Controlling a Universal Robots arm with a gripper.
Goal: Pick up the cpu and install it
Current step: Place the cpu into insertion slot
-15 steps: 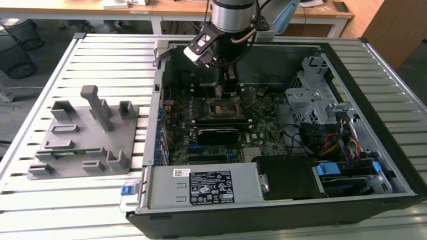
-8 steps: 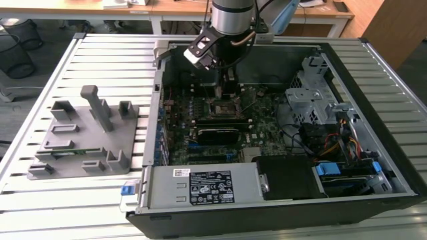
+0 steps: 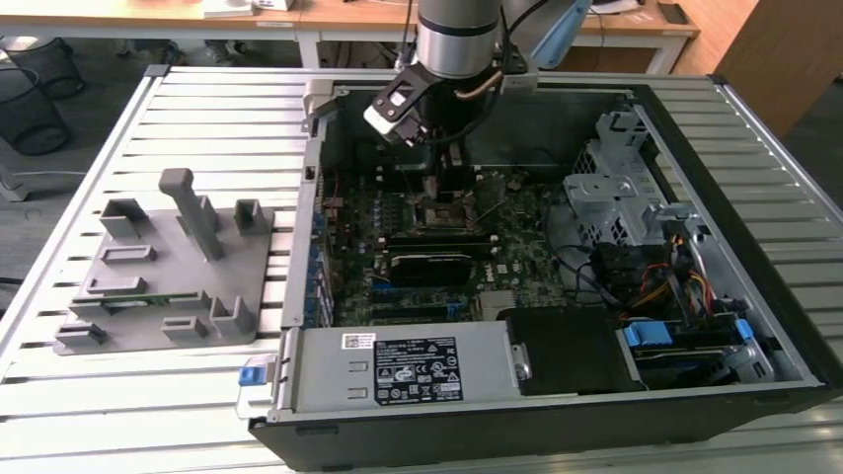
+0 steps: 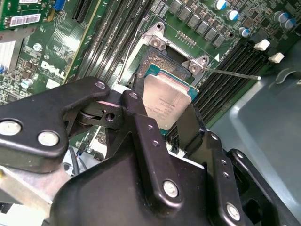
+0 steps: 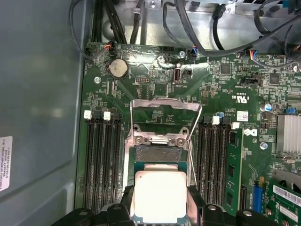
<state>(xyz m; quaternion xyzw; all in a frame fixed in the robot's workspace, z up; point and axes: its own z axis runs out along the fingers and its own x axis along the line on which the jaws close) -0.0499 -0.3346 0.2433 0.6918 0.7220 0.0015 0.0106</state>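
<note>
One grey plastic fixture tray (image 3: pixel 172 267) sits on the exterior view's left, on the slatted metal desk (image 3: pixel 79 415), well apart from the action.

Moving right, we're inside the open black computer case (image 3: pixel 527 439), and the gripper (image 3: pixel 441 193) hangs low over the green motherboard (image 3: pixel 514 232). Both wrist views show its black fingers (image 4: pixel 136 113) closed in on the small flat square cpu with the shiny silver-grey metal top (image 4: pixel 167 101) (image 5: pixel 160 200). There is one finger on each opposite edge, so the chip is pinched firmly between them. It hangs right at the square metal-framed socket (image 5: pixel 157 153), whose hinged silver retaining frame (image 5: pixel 164 110) is flipped up and open.

My read is that the pick-up is done and we're in the install step. Seating calls for the chip to be square to the socket and level, with no sideways scrub across those contacts.

Whether the underside already touches the socket, I can't tell. The gripper's body covers the chip's near edge in the second wrist view, and the first wrist view cuts it off.

Further right stand a grey metal drive cage (image 3: pixel 613 188) and loose cables (image 3: pixel 658 286).
</note>
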